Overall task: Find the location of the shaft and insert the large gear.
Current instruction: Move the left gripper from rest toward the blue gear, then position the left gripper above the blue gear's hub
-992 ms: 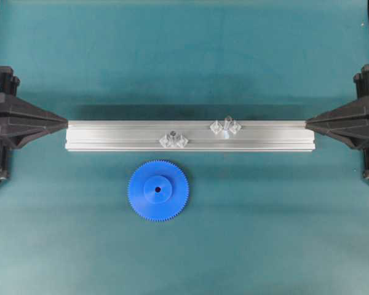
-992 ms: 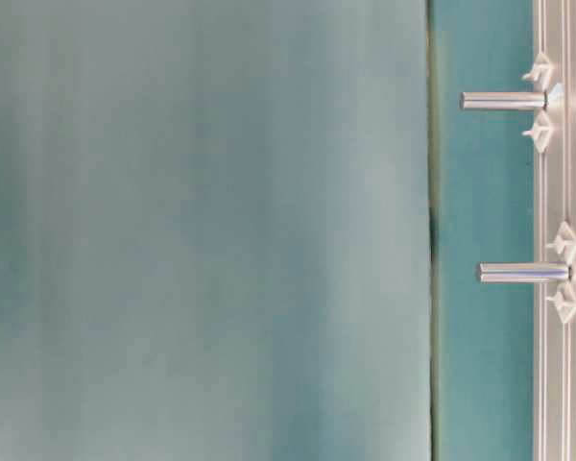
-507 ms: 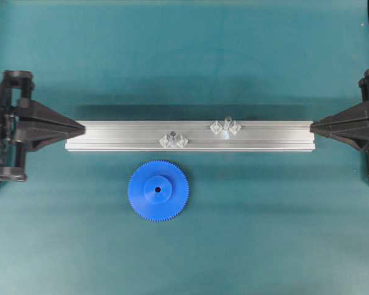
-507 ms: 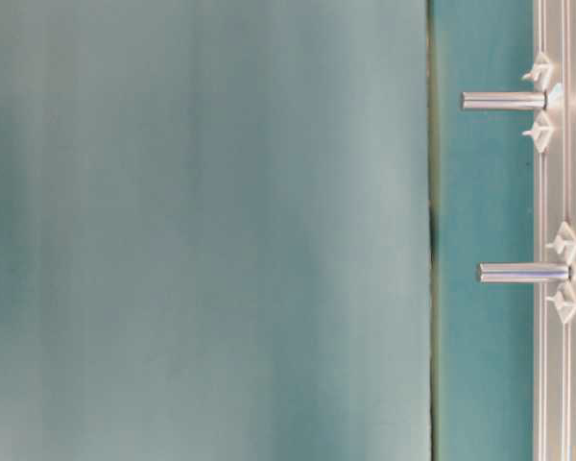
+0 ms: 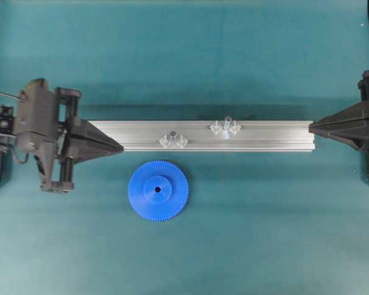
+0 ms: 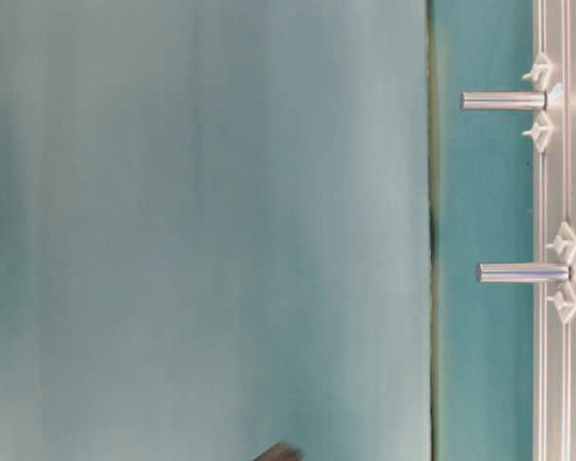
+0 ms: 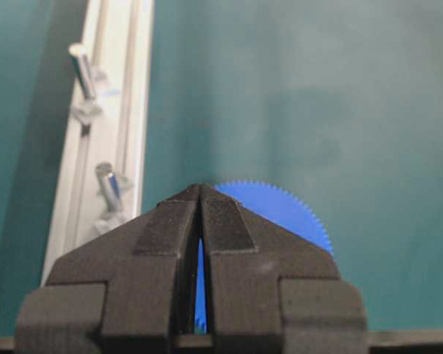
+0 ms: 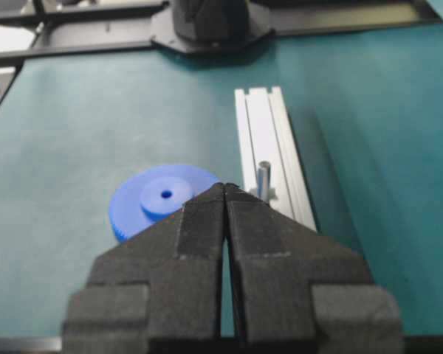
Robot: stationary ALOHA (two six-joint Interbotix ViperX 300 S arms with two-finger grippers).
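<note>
1. Step in hand: approach. Nothing is grasped and the large gear (image 5: 158, 190) lies flat on the teal mat (image 5: 264, 233), just off the 6 o'clock side of the aluminium rail (image 5: 264, 135), under its left half in the overhead view.
2. Left gripper (image 5: 115, 147): jaws pressed together, holding nothing, tip over the rail's left end, at about 10 o'clock from the gear.
3. Right gripper (image 5: 312, 128): also closed and empty, tip at the rail's 3 o'clock end.
4. The shaft (image 5: 227, 125): upright on the rail, pale-topped, with clear diamond pieces spread either side, at about 2 o'clock from the gear. The dark-topped pin (image 5: 171, 136) stands nearer the gear; not the target.
5. Next move, as I judge it: the left jaws need to open, drop over the gear rim or hub, lift, then line up the centre hole over the shaft. Tight fit likely, so alignment matters.
</note>
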